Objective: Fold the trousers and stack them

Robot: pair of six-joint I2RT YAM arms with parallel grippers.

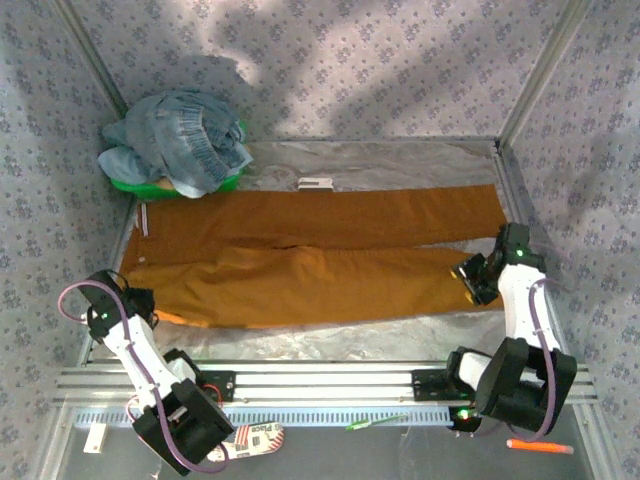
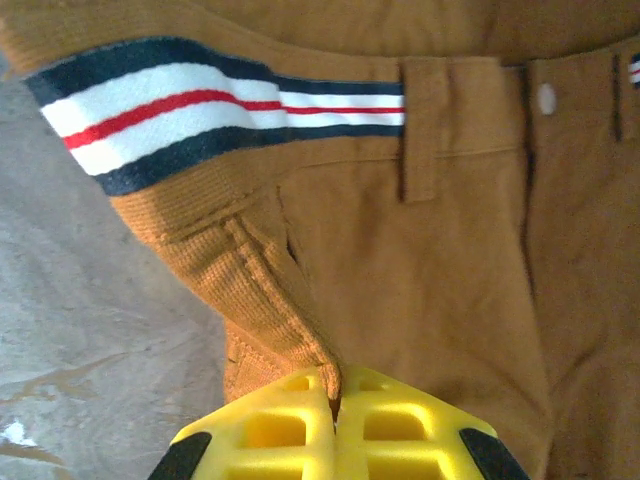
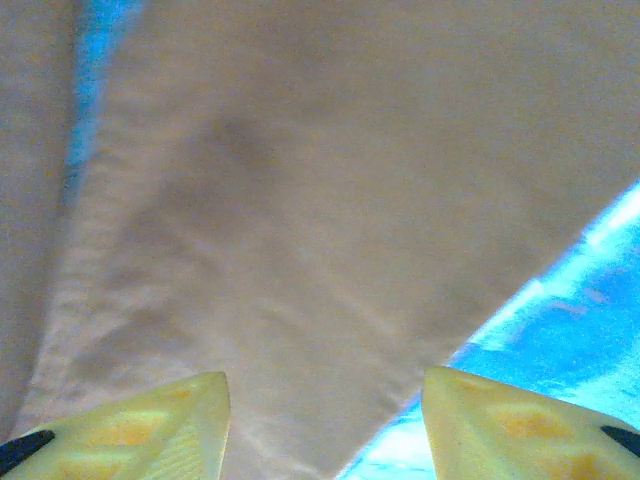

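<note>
The trousers (image 1: 320, 262) are spread across the counter (image 1: 330, 336), mid-frame. Their waist corner is pinched by the left tool (image 2: 335, 388); the right tool (image 3: 325, 405) is held spread above a leg end.

The trousers (image 1: 320, 262) lie lengthwise across the table (image 1: 400, 163), a heap of clothes (image 1: 185, 140) behind their left end.
</note>
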